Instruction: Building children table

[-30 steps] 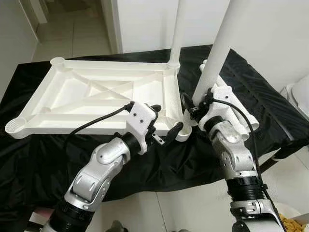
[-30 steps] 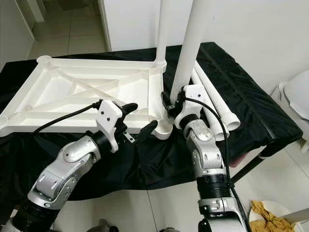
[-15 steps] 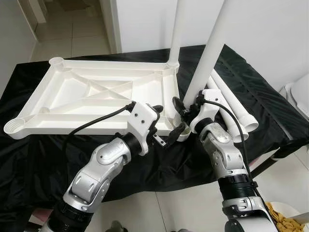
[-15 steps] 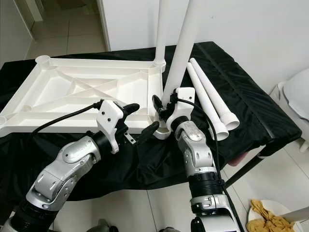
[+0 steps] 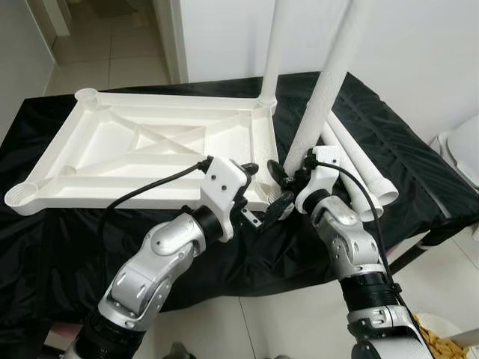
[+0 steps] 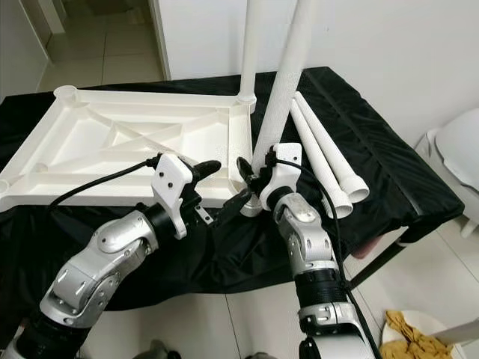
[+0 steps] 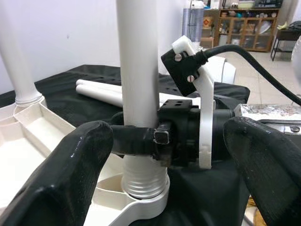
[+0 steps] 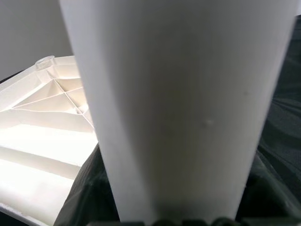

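Note:
The white table top point(image 5: 142, 149) lies upside down on the black-covered table. One white leg point(image 5: 271, 52) stands in its far right corner socket. My right gripper point(image 5: 292, 170) is shut on a second white leg point(image 5: 329, 82), held nearly upright and leaning slightly right. In the left wrist view that leg's ribbed lower end point(image 7: 143, 181) sits in the near right corner socket. My left gripper point(image 6: 222, 185) is open at that same corner, its fingers point(image 7: 70, 174) spread on either side of the socket without touching the leg. The right wrist view looks along the held leg point(image 8: 178, 108).
Two spare white legs point(image 5: 367, 172) lie side by side on the black cloth point(image 5: 419, 179) to the right of the held leg. A white seat point(image 5: 464, 146) stands off the table's right end. A bowl with yellow cloth point(image 6: 419, 336) is on the floor.
My right gripper has lowered the leg at the near right corner, and its lower end now sits in the socket. The left gripper has stayed at that corner.

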Robot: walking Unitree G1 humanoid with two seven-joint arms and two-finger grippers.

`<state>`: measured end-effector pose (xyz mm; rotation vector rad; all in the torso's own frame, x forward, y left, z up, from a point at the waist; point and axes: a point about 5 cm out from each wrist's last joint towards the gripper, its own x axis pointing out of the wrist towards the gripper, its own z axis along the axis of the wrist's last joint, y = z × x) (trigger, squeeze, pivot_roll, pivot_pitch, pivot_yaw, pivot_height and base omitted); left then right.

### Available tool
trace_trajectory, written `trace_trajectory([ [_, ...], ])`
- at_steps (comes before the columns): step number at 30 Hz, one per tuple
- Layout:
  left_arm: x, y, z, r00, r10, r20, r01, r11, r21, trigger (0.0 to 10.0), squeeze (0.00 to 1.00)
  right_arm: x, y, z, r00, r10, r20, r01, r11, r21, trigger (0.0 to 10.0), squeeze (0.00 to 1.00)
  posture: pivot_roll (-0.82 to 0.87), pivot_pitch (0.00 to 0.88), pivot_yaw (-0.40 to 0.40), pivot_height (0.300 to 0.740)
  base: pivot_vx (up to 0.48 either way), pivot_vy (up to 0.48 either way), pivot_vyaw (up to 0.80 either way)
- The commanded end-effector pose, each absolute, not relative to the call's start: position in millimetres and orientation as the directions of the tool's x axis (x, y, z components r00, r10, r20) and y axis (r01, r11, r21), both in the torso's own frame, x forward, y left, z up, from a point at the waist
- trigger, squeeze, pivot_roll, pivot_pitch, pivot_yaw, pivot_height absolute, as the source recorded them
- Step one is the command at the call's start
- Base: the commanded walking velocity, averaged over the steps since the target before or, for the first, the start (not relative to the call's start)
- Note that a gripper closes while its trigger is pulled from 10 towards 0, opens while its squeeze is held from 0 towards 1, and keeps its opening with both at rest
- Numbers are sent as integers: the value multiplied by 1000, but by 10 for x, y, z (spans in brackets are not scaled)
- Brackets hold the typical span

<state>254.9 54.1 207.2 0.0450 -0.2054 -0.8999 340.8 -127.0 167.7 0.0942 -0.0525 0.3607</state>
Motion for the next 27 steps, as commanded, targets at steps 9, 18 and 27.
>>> trace_trajectory([
  [9,2509,528,2089,540,-830,139,819,556,140,10000,0,3324,-1409,1375,951,306,-37,-305,952,29,10000,0,-42,68,0,740,0,0,0],
  [18,2522,544,2118,545,-826,143,815,562,140,10000,0,3137,-1172,1318,887,462,-22,-462,882,-88,10000,0,-39,68,1,740,0,0,0],
  [27,2520,549,2135,549,-823,145,812,566,140,10000,0,3033,-1182,1237,866,501,-19,-499,858,-121,10000,0,-40,70,2,740,0,0,0],
])
